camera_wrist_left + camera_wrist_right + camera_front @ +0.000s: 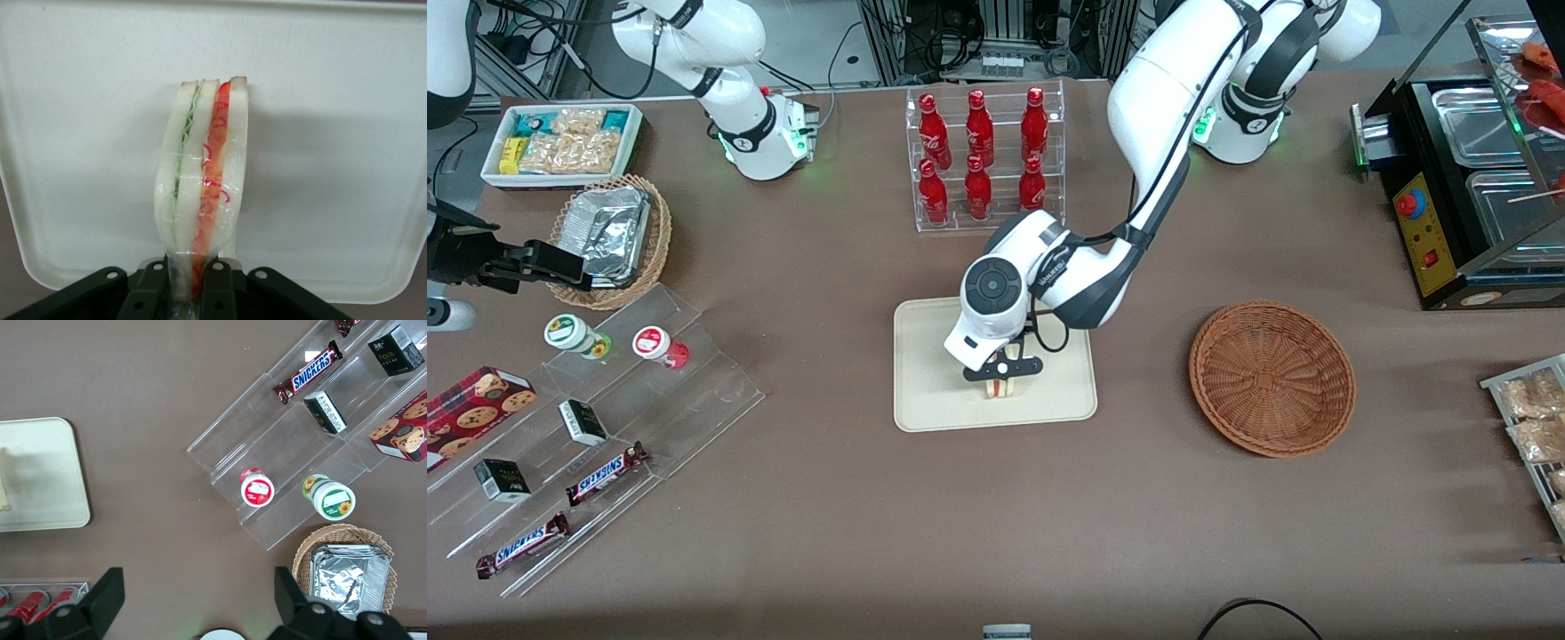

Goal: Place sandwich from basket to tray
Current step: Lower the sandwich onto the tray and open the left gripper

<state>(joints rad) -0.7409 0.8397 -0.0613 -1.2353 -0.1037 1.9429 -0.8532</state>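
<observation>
My gripper [1001,377] hangs low over the cream-beige tray [934,400], shut on the sandwich [1001,388]. In the left wrist view the sandwich [203,187] stands on edge over the tray [333,133], a plastic-wrapped wedge of pale bread with green and red filling, its narrow end pinched between the black fingers [152,293] of my gripper [185,293]. The round reddish-brown wicker basket [1272,378] sits beside the tray, toward the working arm's end of the table, with nothing in it.
A clear rack of red bottles [983,156] stands farther from the front camera than the tray. Toward the parked arm's end are a stepped acrylic shelf [596,427] with snacks and cups, and a tan wicker basket [659,237] holding a foil container. A black food warmer [1467,178] stands at the working arm's end.
</observation>
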